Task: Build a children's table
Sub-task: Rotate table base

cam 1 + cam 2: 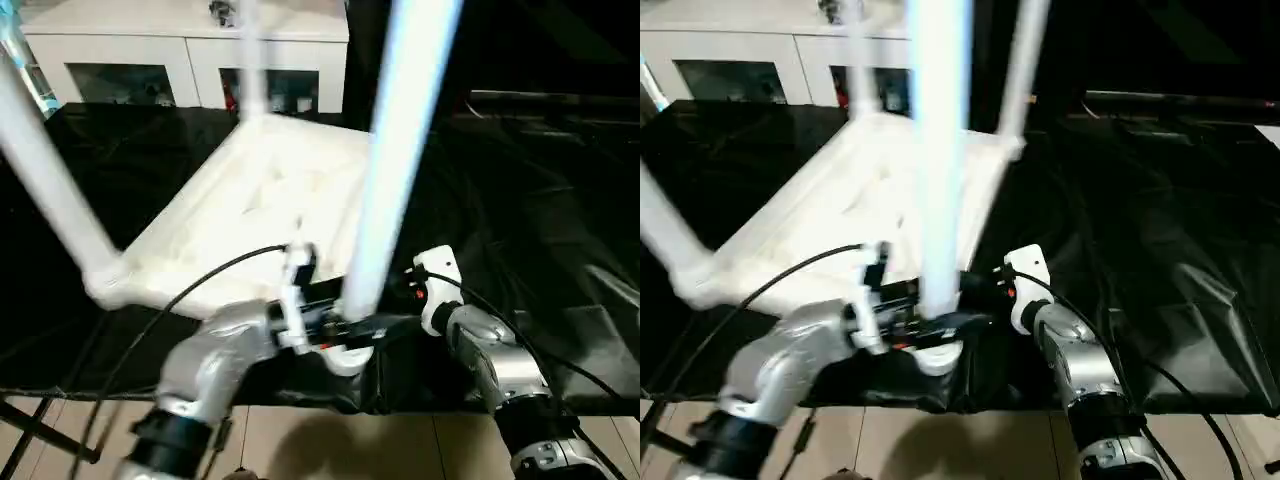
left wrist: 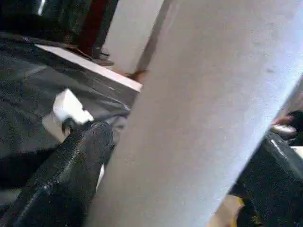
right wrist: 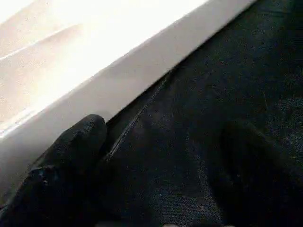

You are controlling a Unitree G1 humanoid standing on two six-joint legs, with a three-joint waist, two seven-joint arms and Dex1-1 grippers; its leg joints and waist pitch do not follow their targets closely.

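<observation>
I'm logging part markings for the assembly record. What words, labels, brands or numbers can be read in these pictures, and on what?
None can be read: no lettering shows on the tabletop, the near leg, the black cloth or the cabinet.

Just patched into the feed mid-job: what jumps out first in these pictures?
The white tabletop lies upside down on black sheeting, with white legs rising from its corner sockets. The nearest leg stands out most: it rises at the near corner right in front of the camera, and the left tool sits open around its base, one finger beside it. The right tool is open over the sheeting beside the tabletop's edge.
</observation>
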